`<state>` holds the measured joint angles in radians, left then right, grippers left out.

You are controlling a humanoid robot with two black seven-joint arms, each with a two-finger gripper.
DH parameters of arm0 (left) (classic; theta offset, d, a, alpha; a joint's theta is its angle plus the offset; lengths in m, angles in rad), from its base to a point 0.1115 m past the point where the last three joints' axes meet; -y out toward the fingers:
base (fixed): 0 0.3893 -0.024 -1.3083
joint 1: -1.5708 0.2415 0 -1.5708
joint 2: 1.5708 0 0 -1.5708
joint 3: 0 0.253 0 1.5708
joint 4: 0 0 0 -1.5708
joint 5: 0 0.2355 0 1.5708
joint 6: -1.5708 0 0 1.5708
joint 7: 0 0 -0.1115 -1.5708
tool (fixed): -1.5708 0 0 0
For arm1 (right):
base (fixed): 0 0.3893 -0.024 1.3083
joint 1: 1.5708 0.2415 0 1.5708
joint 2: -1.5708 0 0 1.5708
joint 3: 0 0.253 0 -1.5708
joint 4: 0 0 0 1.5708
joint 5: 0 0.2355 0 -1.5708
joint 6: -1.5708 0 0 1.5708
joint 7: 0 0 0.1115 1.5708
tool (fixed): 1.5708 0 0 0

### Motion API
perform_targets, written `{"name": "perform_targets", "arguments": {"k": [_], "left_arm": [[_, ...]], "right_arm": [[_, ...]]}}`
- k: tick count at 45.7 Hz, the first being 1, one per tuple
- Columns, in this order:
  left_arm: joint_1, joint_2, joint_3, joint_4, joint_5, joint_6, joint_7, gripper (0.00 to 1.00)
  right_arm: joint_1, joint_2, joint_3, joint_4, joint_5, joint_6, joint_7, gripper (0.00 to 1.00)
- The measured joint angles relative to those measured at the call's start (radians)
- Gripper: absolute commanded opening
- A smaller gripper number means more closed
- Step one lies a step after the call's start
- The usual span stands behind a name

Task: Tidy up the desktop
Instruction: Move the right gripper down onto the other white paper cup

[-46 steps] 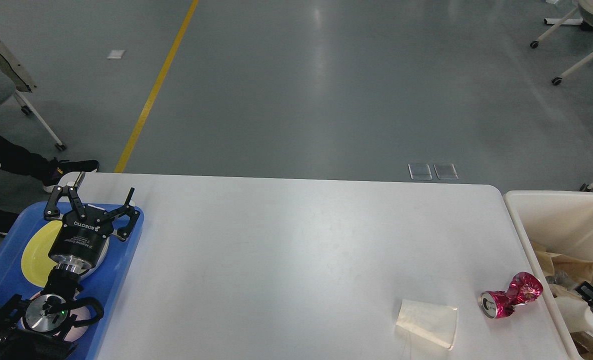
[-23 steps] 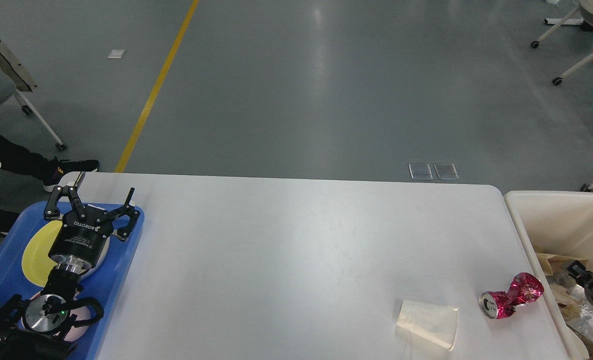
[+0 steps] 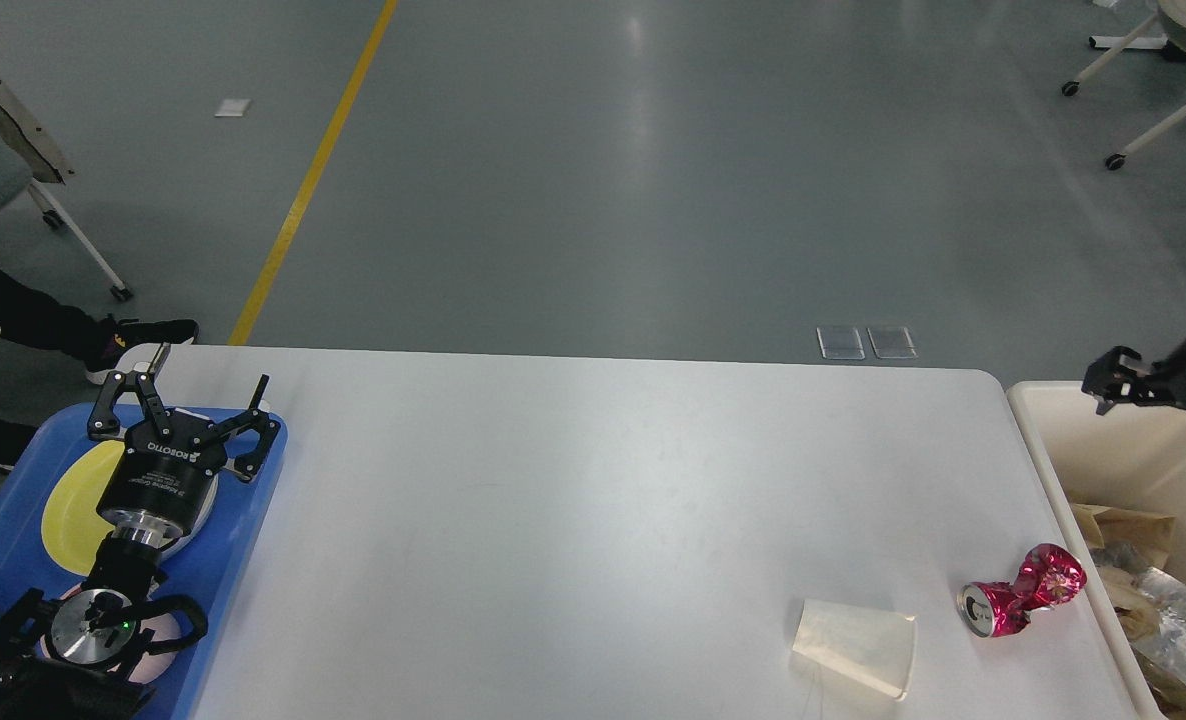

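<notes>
Hovering over the blue tray (image 3: 243, 545) at the desk's left end, my left end effector (image 3: 198, 395) had its fingers spread wide apart with nothing between them. Under it sat a yellow plate (image 3: 68, 505) in the tray, partly hidden by the wrist. The desk (image 3: 573, 520), white with rounded corners, filled the lower middle of the head view, tray overlapping its left side and a beige bin (image 3: 1133, 470) butted against its right edge.

My right end effector (image 3: 1113, 382) came in from the right edge, up above the bin's far rim, dark and small; I could not tell whether its fingers were apart or together.

Two items lay on the desk near its right front: a crushed pink can (image 3: 1023, 590) on its side, close to the bin edge, and a pale, squarish packet, just left of the can, not touching it. Crumpled brown paper (image 3: 1128, 530) and clear plastic wrap (image 3: 1178, 625) sat inside the bin. Most of the desk's surface between tray and can was plain white.
</notes>
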<state>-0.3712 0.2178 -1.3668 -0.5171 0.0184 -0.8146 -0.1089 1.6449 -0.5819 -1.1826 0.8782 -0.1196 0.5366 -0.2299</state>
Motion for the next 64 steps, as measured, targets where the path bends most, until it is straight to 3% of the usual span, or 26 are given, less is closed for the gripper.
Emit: {"name": "perform_targets", "arguments": {"k": [6,10,15,27,43,48,52,58,64], "left_arm": [[0.000,0.000,0.000,0.000,0.000,0.000,0.000,0.97],[0.000,0.000,0.000,0.001,0.000,0.000,0.000,0.97],[0.000,0.000,0.000,0.002,0.000,0.000,0.000,0.97],[0.000,0.001,0.000,0.002,0.000,0.000,-0.001,0.97],[0.000,0.000,0.000,0.001,0.000,0.000,0.000,0.97],[0.000,0.000,0.000,0.001,0.000,0.000,0.000,0.97],[0.000,0.000,0.000,0.001,0.000,0.000,0.000,0.97],[0.000,0.000,0.000,0.000,0.000,0.000,0.000,0.97],[0.000,0.000,0.000,0.000,0.000,0.000,0.000,0.97]], "right_arm": [[0.295,0.055,-0.075,0.220,0.006,0.123,0.000,1.00],[0.496,0.139,-0.094,0.351,0.017,0.276,0.000,1.00],[0.638,0.193,-0.097,0.438,0.069,0.390,0.001,1.00],[0.975,0.245,-0.029,0.729,0.233,0.424,0.003,1.00],[1.000,0.275,0.001,0.782,0.249,0.423,0.006,0.96],[0.965,0.266,-0.002,0.791,0.241,0.423,0.007,0.75],[0.913,0.263,0.001,0.792,0.223,0.420,0.007,0.78],[0.806,0.269,0.019,0.785,0.145,0.347,0.007,1.00],[0.660,0.274,0.028,0.740,0.113,0.219,0.005,0.99]]}}
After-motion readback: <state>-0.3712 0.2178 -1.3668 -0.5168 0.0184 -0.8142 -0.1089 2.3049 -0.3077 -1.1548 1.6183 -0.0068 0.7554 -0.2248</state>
